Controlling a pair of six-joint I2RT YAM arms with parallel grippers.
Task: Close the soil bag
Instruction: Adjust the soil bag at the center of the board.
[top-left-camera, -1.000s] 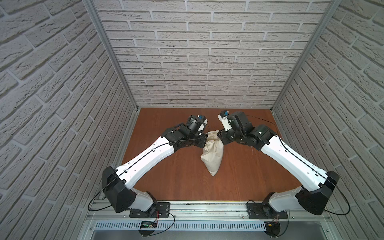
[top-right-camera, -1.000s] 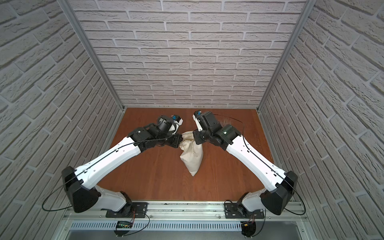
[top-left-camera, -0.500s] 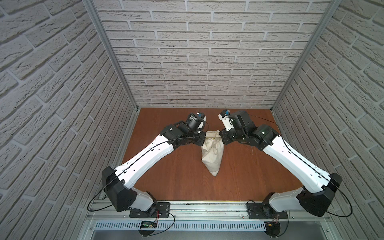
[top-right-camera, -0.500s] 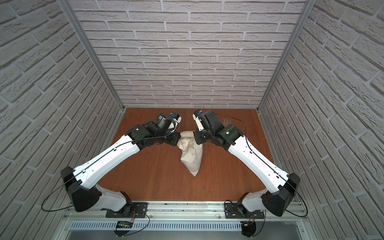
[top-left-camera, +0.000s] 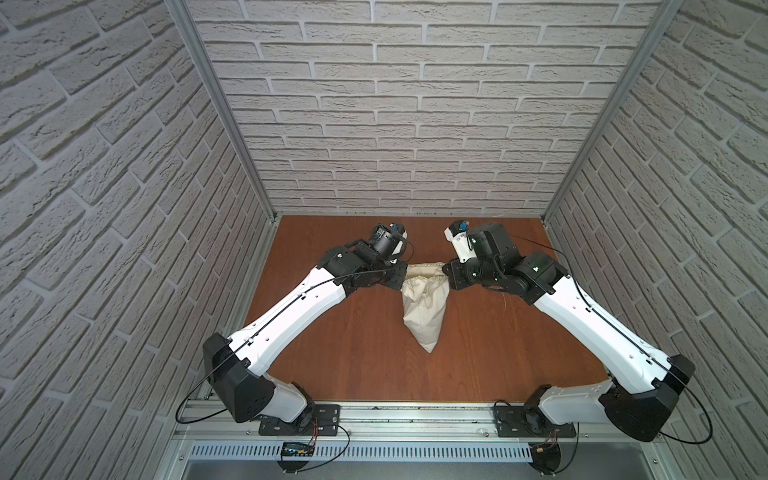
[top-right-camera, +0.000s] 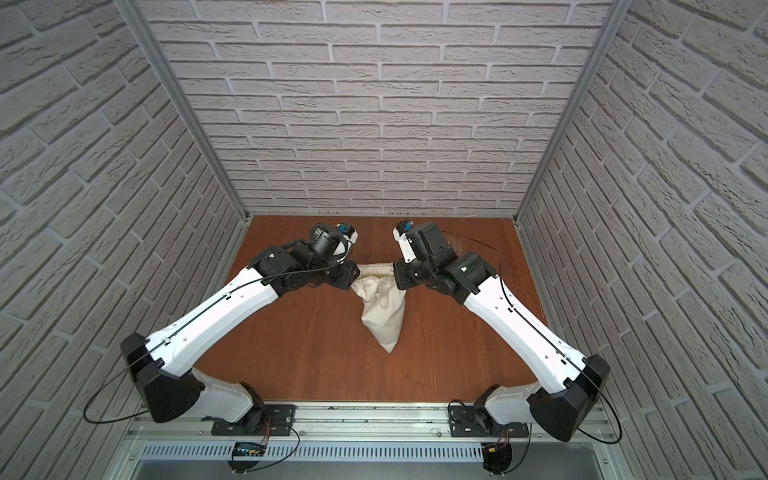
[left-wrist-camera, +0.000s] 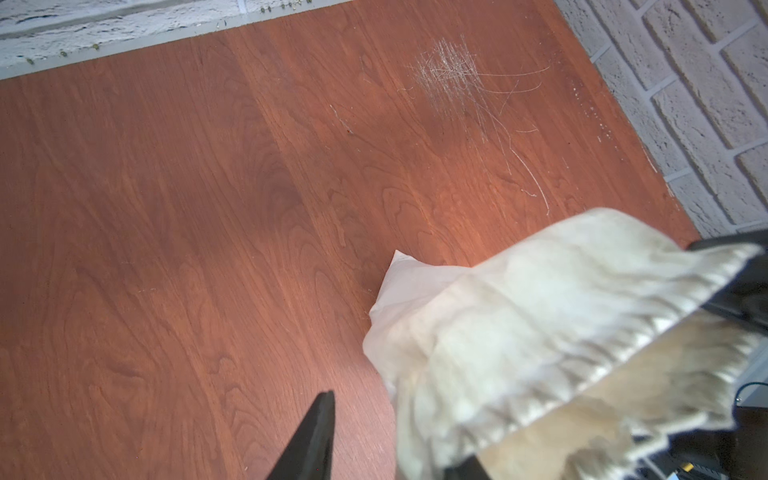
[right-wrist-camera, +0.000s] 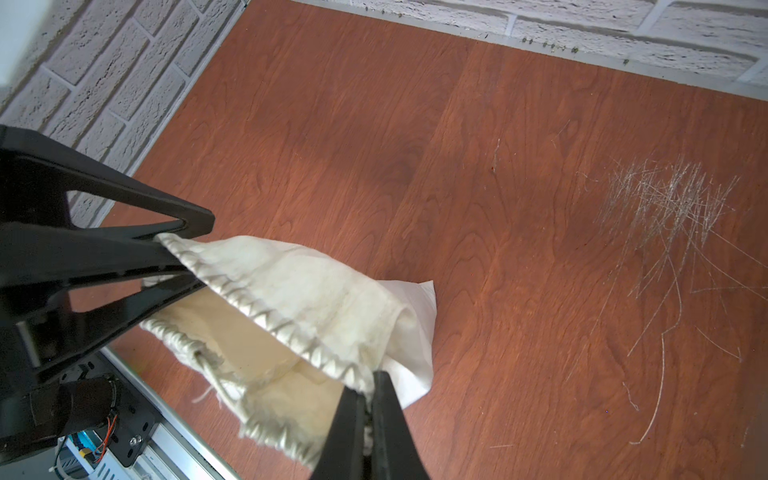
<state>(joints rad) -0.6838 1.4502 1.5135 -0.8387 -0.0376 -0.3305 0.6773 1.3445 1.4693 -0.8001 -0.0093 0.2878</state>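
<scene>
The left hand (top-left-camera: 399, 275) is released: its black wedge-shaped fingers (left-wrist-camera: 316, 432) stand parted, with the gathered hem lying between them. Between the two hands is the soil bag (top-left-camera: 424, 305), soft wrinkled cream cloth tapering to a point. Its mouth is held up and its lower end lies on the reddish wood-grain surface (top-left-camera: 353, 353). A thin cord (right-wrist-camera: 210, 374) dangles from the puckered rim. The right hand (right-wrist-camera: 365, 409) is clenched on the rim's far end.

A robot lab cell: faux-brick panels (top-left-camera: 374, 124), aluminium mounting rail (top-left-camera: 415, 417).
</scene>
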